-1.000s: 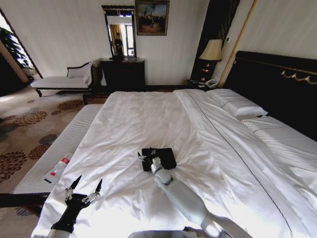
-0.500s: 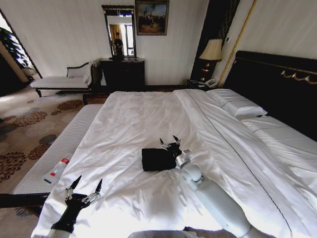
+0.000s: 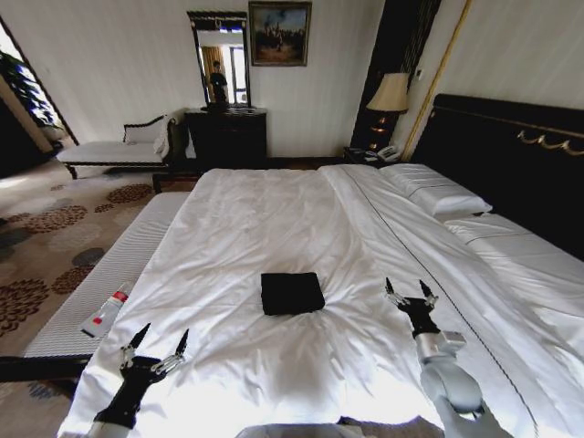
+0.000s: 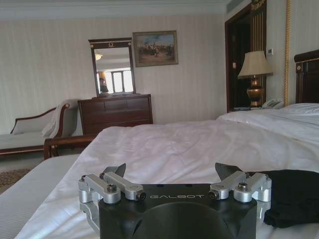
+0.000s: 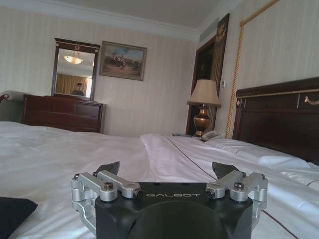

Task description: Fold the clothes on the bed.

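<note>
The clothes [image 3: 292,293] lie as a small, flat black rectangle on the white bed [image 3: 274,219], a little below its middle; they also show in the left wrist view as the clothes [image 4: 294,196] and in the right wrist view as a dark corner [image 5: 12,214]. My right gripper [image 3: 410,292] hovers open to the right of the clothes, well apart from them, holding nothing; its open fingers [image 5: 112,169] frame the bed. My left gripper [image 3: 157,343] stays open near the bed's front left corner, with its fingers [image 4: 117,174] spread wide.
A striped white bench [image 3: 109,274] runs along the bed's left side with a small red-and-white tube [image 3: 105,312] on it. Pillows [image 3: 438,192] lie at the black headboard [image 3: 511,155] on the right. A dresser [image 3: 226,137], chaise [image 3: 114,151] and lamp [image 3: 391,96] stand by the far wall.
My right gripper has let go of the clothes and drawn away to the right and back toward me, leaving them folded flat. The left arm has not moved.
</note>
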{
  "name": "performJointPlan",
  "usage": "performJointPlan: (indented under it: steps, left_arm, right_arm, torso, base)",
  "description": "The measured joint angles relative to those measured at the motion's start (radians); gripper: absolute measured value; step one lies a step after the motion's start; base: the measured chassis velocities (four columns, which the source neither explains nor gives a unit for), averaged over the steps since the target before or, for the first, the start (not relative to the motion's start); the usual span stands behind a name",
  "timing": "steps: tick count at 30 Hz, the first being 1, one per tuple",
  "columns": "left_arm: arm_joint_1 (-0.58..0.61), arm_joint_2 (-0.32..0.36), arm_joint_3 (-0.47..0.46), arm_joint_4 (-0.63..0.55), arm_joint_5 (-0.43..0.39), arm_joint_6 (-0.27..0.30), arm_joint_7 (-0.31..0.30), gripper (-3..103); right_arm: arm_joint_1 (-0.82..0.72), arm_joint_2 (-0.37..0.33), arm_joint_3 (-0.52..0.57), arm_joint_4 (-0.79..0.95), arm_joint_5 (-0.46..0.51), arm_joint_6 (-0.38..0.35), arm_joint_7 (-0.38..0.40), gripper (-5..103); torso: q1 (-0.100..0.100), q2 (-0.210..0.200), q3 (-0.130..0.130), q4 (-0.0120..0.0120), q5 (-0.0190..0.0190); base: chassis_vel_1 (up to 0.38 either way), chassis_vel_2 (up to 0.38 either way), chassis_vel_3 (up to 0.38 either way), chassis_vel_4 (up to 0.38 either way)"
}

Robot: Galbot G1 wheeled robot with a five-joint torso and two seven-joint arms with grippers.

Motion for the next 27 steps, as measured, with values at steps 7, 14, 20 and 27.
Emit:
performJointPlan:
  steps: [7, 14, 20, 27]
  left_arm:
    - [0.000, 0.000, 0.000, 0.000, 0.000, 0.000, 0.000, 100]
    - [0.000, 0.000, 0.000, 0.000, 0.000, 0.000, 0.000, 100]
    - [0.000, 0.000, 0.000, 0.000, 0.000, 0.000, 0.000, 100]
    - [0.000, 0.000, 0.000, 0.000, 0.000, 0.000, 0.000, 100]
  right_arm:
    - [-0.175, 0.065, 0.036, 0.070, -0.059, 0.149, -0.077, 100]
    - [-0.152, 0.070, 0.027, 0.068, -0.068, 0.154, -0.055, 100]
    - [-0.131, 0.061, 0.027, 0.069, -0.060, 0.135, -0.059, 100]
    - [-0.127, 0.059, 0.024, 0.069, -0.057, 0.132, -0.059, 100]
  torso:
    - [0.000, 0.000, 0.000, 0.0002, 0.0000]
    - [0.000, 0.000, 0.000, 0.0004, 0.0004]
    - [0.000, 0.000, 0.000, 0.0005, 0.0003]
    - [0.000, 0.000, 0.000, 0.0003, 0.0003]
  base:
    - [0.000, 0.000, 0.000, 0.000]
    - [0.000, 0.000, 0.000, 0.000]
    - [0.000, 0.000, 0.000, 0.000]
    - [0.000, 0.000, 0.000, 0.000]
